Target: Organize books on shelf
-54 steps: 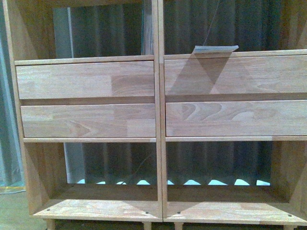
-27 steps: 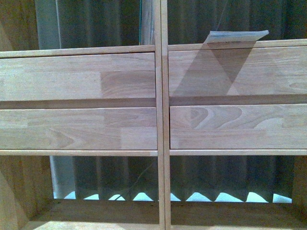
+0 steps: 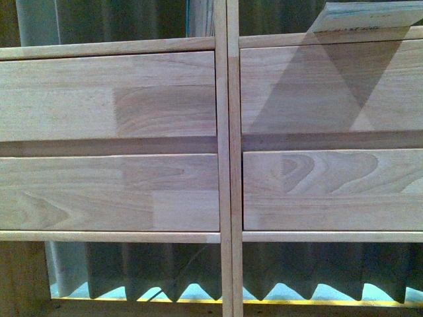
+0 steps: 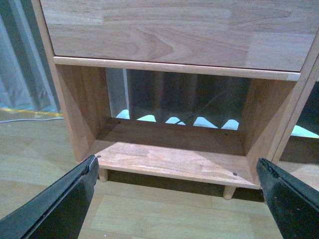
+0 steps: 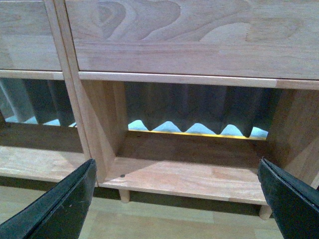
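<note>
The left fingers (image 4: 50, 209) are spread wide with nothing between them. Their two dark tips frame the lower left cubby (image 4: 169, 149) of the shelf (image 3: 106, 99). The right fingers (image 5: 291, 199) are just as wide and also hold nothing, and they point at the lower right cubby (image 5: 194, 164).

In the front view the shelf fills the frame. There are two rows of plain light-wood drawer fronts (image 3: 317, 191), split by a double divider (image 3: 226, 165) running up the middle. A thin pale-grey book (image 3: 370, 16) rests on the board just above the upper right drawer front, at its front edge. It is tilted and partly cut off by the top of the frame. A dark wedge of shadow falls on the drawer front below it. Other thin books stand upright at the upper left, against the divider.

Through the open backs of the cubbies hangs a dark pleated curtain (image 3: 145, 271), with pale light showing under its hem. The wrist views show short peg legs (image 4: 229, 191) under the shelf, standing on a light wooden floor (image 4: 164, 219).
</note>
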